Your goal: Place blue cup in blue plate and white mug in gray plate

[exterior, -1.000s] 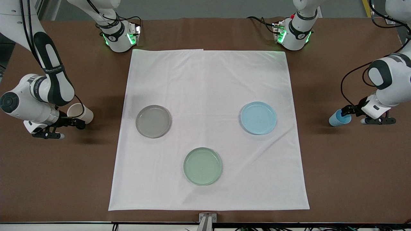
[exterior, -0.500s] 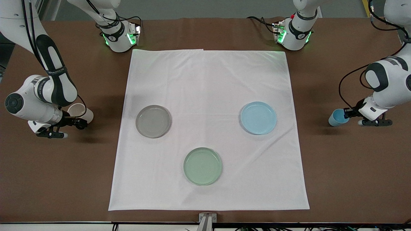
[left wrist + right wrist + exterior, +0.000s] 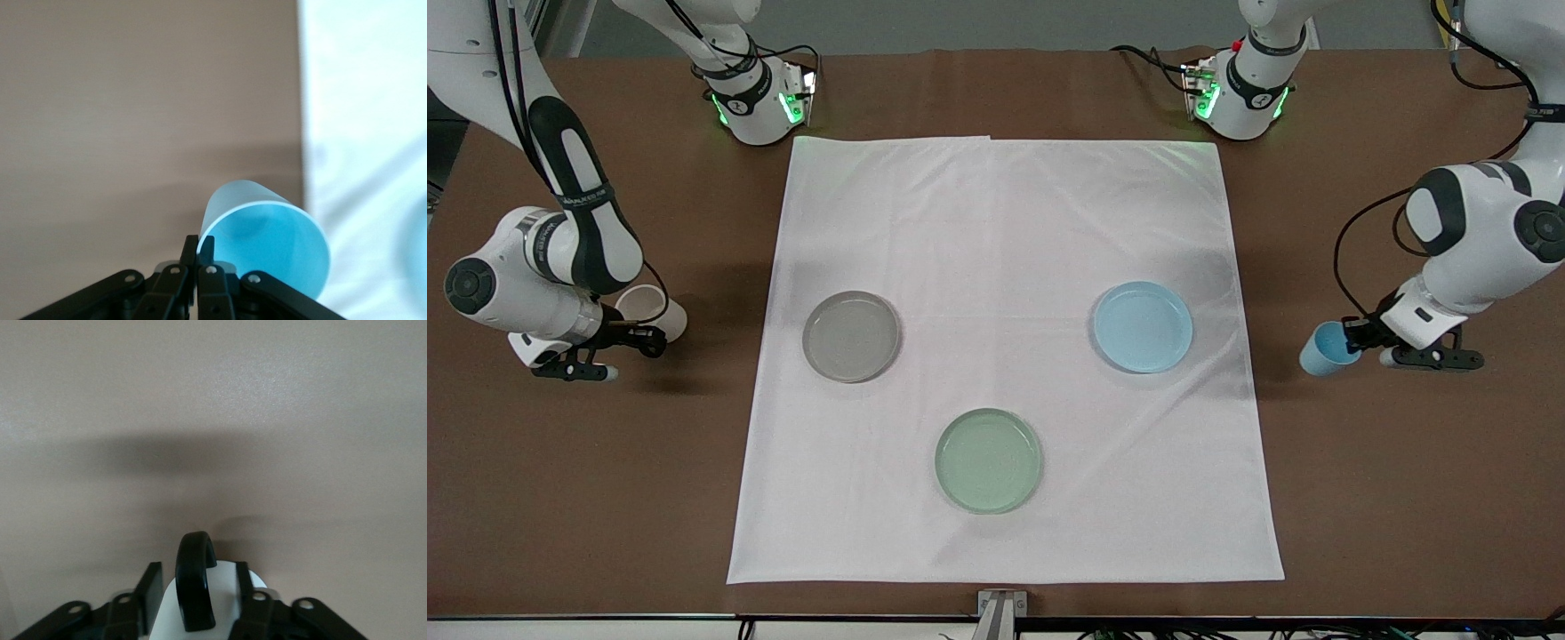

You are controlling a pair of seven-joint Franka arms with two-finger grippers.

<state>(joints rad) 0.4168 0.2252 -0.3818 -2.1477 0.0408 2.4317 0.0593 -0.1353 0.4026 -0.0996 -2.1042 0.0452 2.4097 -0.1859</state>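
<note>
At the right arm's end of the table (image 3: 605, 498), over bare brown surface just off the white cloth (image 3: 1005, 222), the right end effector (image 3: 633, 340) is closing on the upright white mug (image 3: 645, 307). In the right wrist view its fingers (image 3: 148, 590) sit on either side of the mug's black loop handle (image 3: 195, 587), not yet pinching the mug (the handle stands up between them).

On the cloth, the gray plate (image 3: 851, 336) lies nearest the mug, with only open cloth and bare table between them. The pale green plate (image 3: 988, 460) lies toward the middle and nearer the front camera than the other two plates, well apart from both. The blue plate (image 3: 1143, 326) lies toward the left arm's end of the cloth, about level with the gray one. All three plates hold nothing.

At the left arm's end, the left end effector (image 3: 1353, 340) is over the brown table just off the cloth's edge, carrying the blue cup (image 3: 1325, 348) about upright, mouth up. In the left wrist view the fingers (image 3: 197, 248) are pressed together on the cup's rim (image 3: 217, 223) (one inside, one outside). Only the cloth's edge lies between cup and blue plate.
</note>
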